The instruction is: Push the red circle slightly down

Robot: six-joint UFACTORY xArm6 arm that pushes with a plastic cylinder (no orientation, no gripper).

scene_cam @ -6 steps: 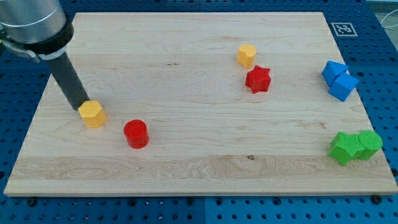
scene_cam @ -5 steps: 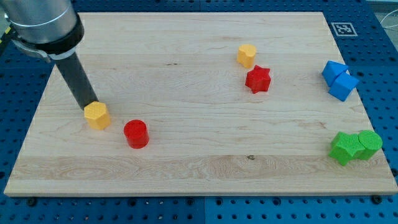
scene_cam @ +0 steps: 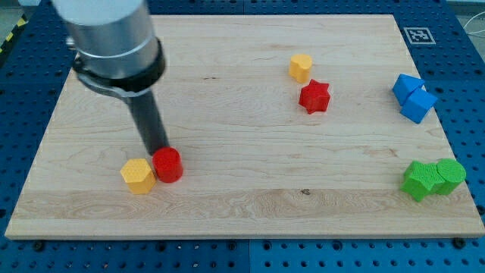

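Observation:
The red circle (scene_cam: 168,164) lies on the wooden board (scene_cam: 242,205) at the lower left. My tip (scene_cam: 158,149) stands right at its upper-left edge, touching or nearly touching it. A yellow hexagon block (scene_cam: 138,176) sits against the red circle's left side, slightly lower.
A yellow heart block (scene_cam: 301,67) and a red star (scene_cam: 314,97) lie at the upper middle-right. Two blue blocks (scene_cam: 413,98) sit together at the right edge. Two green blocks (scene_cam: 433,179) sit together at the lower right.
My tip moved right and down, from beside the yellow hexagon to the red circle's top. The yellow hexagon slid down and right, ending against the red circle.

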